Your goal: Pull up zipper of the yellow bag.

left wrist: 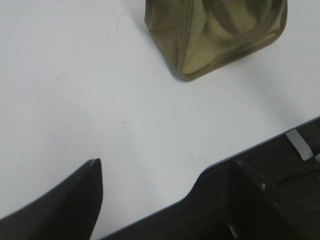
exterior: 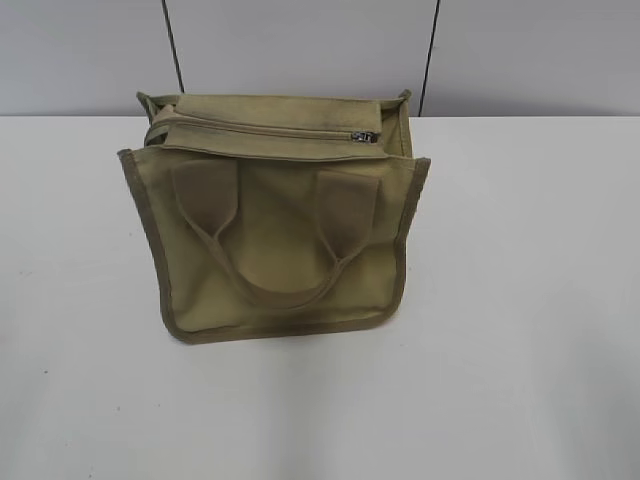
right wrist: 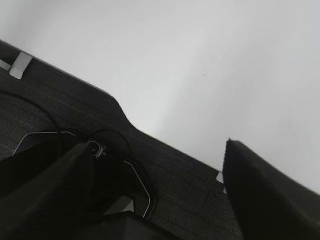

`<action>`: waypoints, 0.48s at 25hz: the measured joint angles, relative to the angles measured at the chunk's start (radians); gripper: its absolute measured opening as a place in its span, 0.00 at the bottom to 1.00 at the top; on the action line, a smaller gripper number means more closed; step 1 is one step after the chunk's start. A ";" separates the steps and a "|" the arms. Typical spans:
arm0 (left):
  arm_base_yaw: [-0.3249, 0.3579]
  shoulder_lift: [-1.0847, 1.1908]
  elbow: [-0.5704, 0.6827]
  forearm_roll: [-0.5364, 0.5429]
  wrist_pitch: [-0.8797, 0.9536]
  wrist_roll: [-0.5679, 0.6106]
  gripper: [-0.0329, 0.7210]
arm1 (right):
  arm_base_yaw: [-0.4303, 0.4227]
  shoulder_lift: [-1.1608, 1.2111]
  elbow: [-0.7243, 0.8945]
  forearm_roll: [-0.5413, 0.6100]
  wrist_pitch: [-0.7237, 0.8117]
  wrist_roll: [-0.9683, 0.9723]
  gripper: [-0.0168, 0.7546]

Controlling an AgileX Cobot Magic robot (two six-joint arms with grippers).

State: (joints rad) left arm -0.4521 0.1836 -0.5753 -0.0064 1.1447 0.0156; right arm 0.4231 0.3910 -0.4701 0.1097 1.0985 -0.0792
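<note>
Left wrist view: yellow bag (left wrist: 220, 37) lies well beyond the spread, empty left gripper (left wrist: 165, 175).

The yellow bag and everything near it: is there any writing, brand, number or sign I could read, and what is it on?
None can be read in any view.
Yellow bag: plain canvas, no label or print showing.
Zipper slider: too small to show any mark.
White table: bare of writing.
White tape strips at the table's edge: blank.

Yellow bag (left wrist: 215, 37) cropped by top edge; left claw (left wrist: 165, 200) mostly out of frame.
</note>
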 joint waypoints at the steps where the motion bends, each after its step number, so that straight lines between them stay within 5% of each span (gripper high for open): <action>1: 0.000 0.000 0.001 -0.001 -0.011 0.000 0.82 | 0.000 0.000 0.000 0.000 0.000 0.000 0.80; 12: 0.000 0.044 0.040 -0.047 -0.091 0.024 0.74 | 0.000 0.000 0.002 0.000 -0.002 -0.001 0.78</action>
State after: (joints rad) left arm -0.4521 0.2273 -0.5357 -0.0530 1.0535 0.0395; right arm 0.4231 0.3910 -0.4682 0.1097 1.0966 -0.0799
